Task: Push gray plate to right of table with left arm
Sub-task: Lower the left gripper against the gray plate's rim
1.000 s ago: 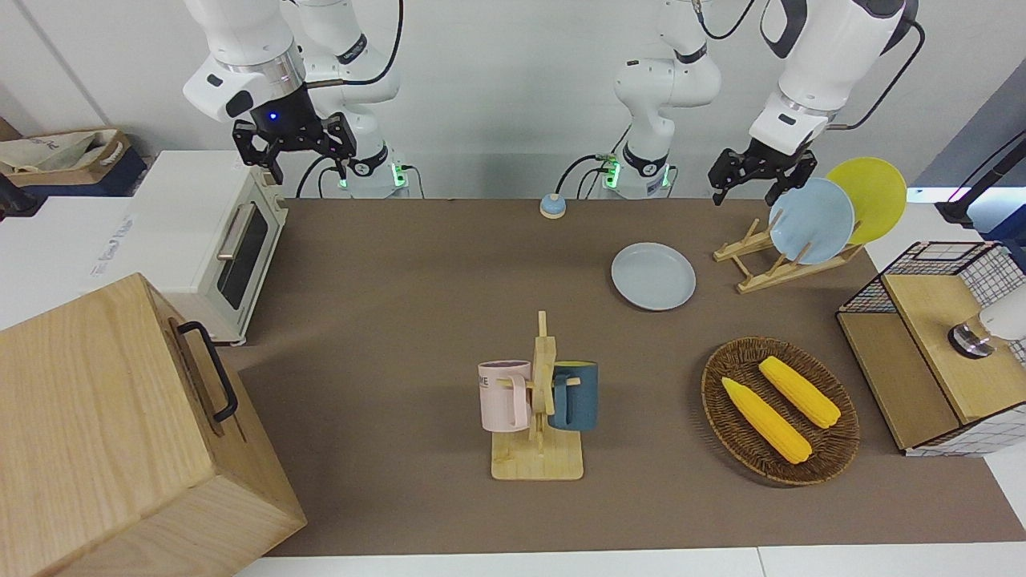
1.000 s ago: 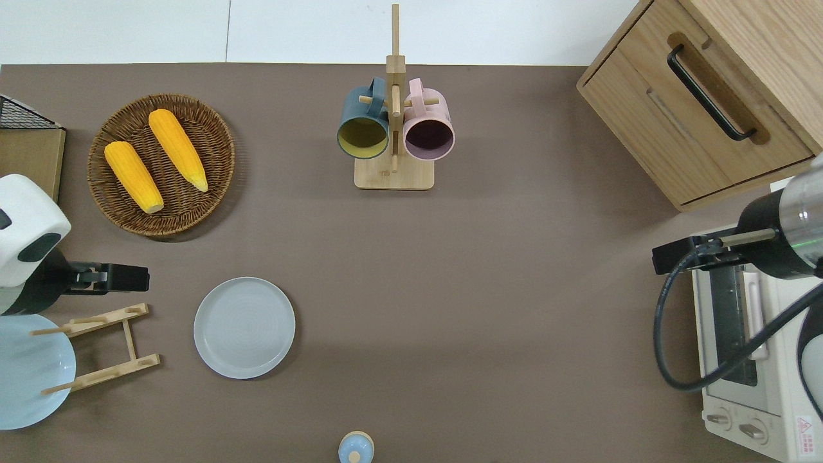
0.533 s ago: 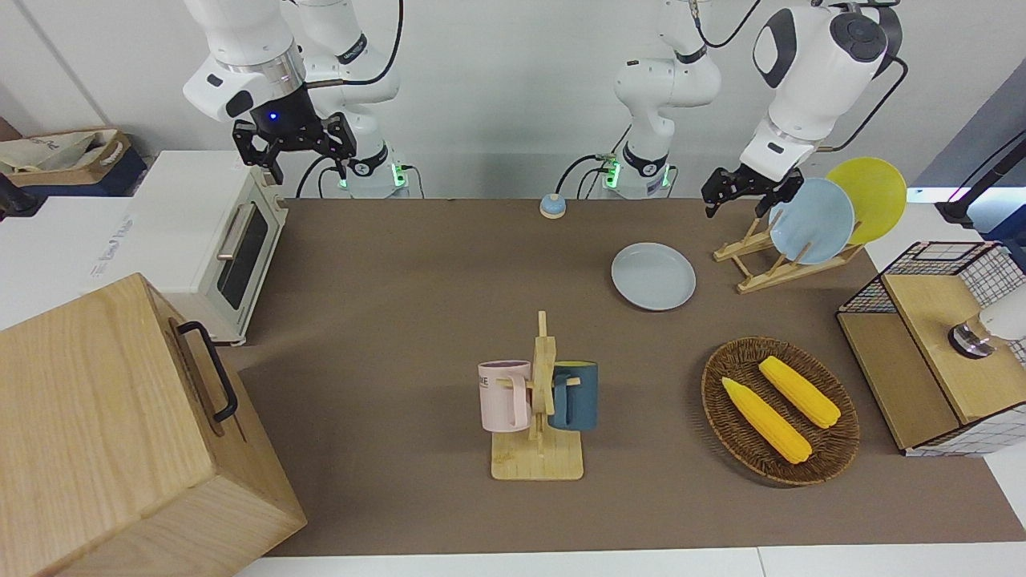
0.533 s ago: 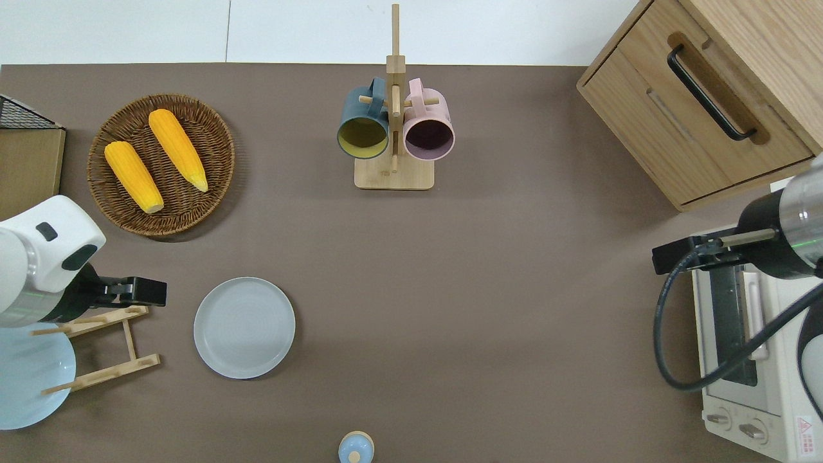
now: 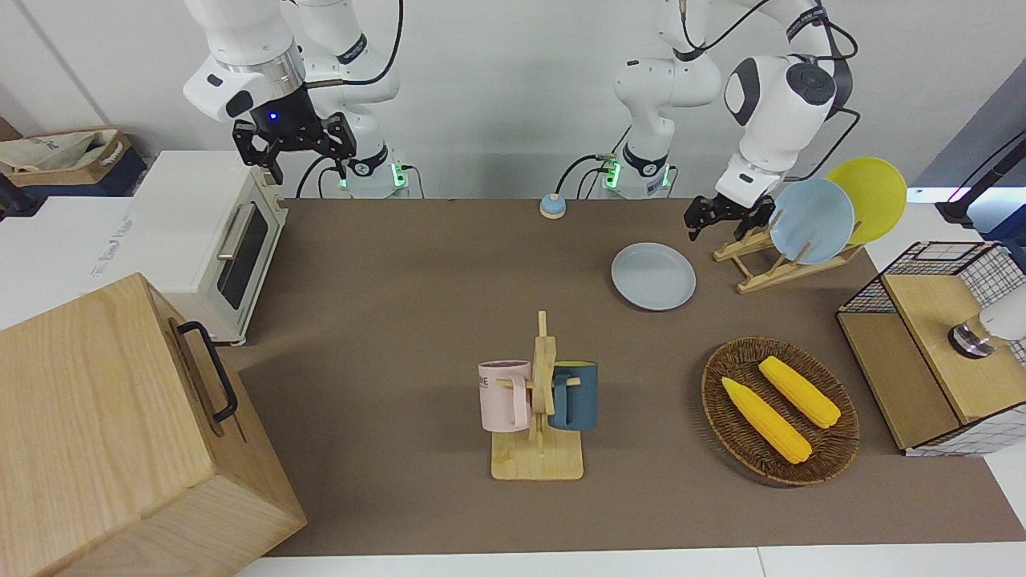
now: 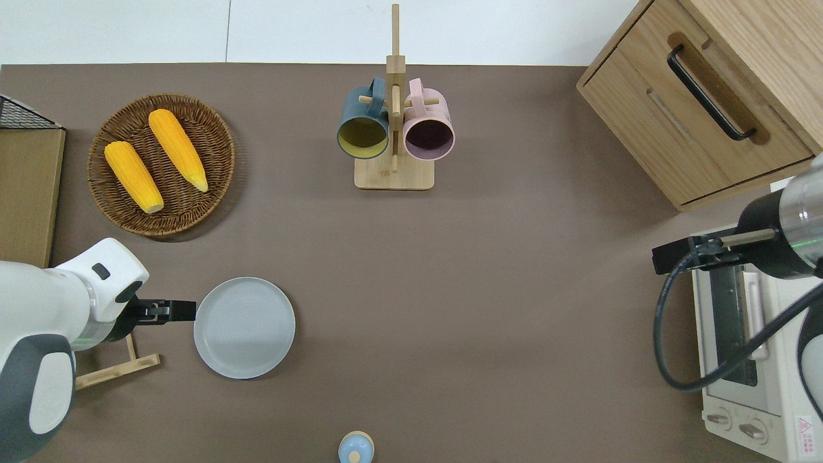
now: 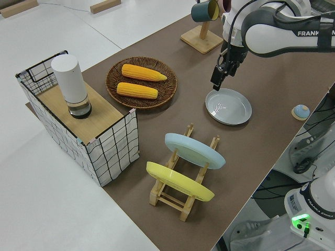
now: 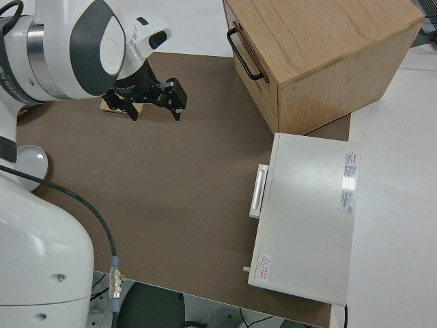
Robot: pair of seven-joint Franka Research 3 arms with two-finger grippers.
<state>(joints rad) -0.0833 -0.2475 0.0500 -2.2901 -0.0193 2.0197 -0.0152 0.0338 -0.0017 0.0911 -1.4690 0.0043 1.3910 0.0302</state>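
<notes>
I'm seeing bright, even overhead lighting throwing soft shadows under the wicker basket (image 6: 161, 164); everything is staying sharp, without glare.

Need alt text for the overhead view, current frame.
Overhead of a brown table: the left arm's hand sits at the rim of the gray plate, on its left-arm-end side. Farther from the robots are a wicker basket holding two corn cobs and a mug rack.
</notes>
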